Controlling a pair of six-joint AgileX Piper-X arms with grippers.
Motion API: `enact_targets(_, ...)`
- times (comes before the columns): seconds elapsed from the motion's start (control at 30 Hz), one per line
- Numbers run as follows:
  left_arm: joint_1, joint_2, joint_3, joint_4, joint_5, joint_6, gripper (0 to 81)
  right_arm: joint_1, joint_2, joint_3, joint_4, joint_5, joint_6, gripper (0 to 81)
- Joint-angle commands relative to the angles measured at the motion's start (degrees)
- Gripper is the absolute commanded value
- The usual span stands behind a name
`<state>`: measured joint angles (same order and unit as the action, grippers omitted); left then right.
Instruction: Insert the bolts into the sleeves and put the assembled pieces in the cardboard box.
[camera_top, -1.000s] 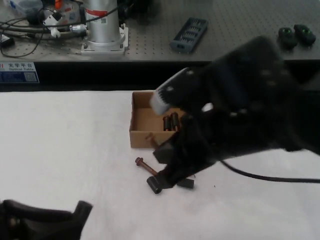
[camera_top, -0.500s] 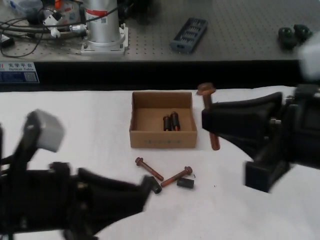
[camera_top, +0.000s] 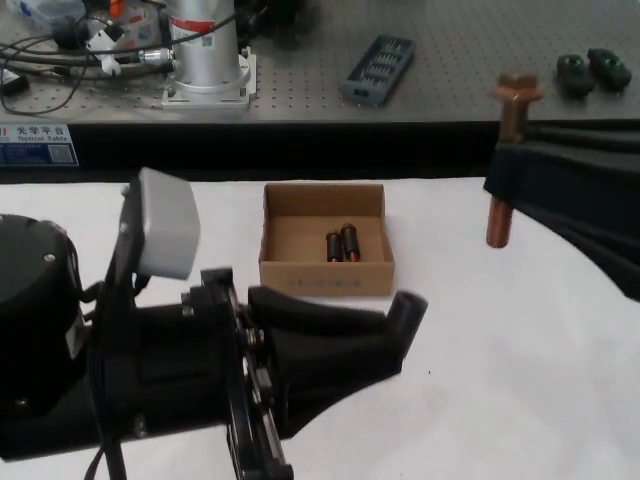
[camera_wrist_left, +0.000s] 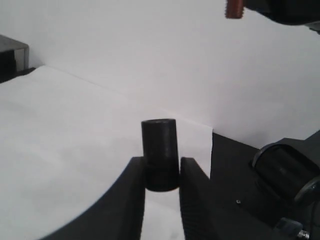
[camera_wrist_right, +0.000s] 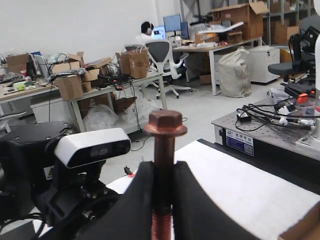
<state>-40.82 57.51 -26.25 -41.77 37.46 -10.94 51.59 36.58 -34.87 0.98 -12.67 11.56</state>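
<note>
Two pieces (camera_top: 341, 243) already in the box (camera_top: 325, 278), mid-frame. Left hand (camera_wrist_left: 161, 172) clamps a sleeve (camera_wrist_left: 159, 140), right hand (camera_wrist_right: 162, 182) clamps a bolt (camera_wrist_right: 165, 125); they're not joined yet.

We see bright, even light.
Around the cardboard box (camera_top: 326, 278) the white cloth (camera_top: 520, 350) glares almost blank, and shadows beside it are soft.

Copper-coloured bolt (camera_wrist_right: 164, 142), matt black sleeve (camera_wrist_left: 159, 150), plain tan cardboard box (camera_top: 325, 278), plain white bench cover (camera_top: 520, 380).
</note>
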Motion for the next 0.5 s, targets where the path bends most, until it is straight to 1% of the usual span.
enact_targets(0.0, -0.3, -0.06, -0.04, -4.67, 0.22, -1.17, 0.6, 1.61, 0.06, 2.73, -5.77, -0.68, 0.41, 3.7)
enact_targets(0.13, -0.3, -0.06, -0.04, -4.67, 0.22, -1.17, 0.6, 2.97, 1.8, 6.64, -13.2, 1.62, 0.7, 3.7)
enact_targets(0.27, -0.3, -0.06, -0.04, -4.98, 1.74, -1.17, 0.6, 2.94, 3.75, 7.61, -15.72, 1.51, 1.46, 3.7)
enact_targets(0.47, -0.3, -0.06, -0.04, -4.96, 2.27, -1.17, 0.6, 2.11, 6.23, 7.61, -21.09, 1.85, -1.35, 3.7)
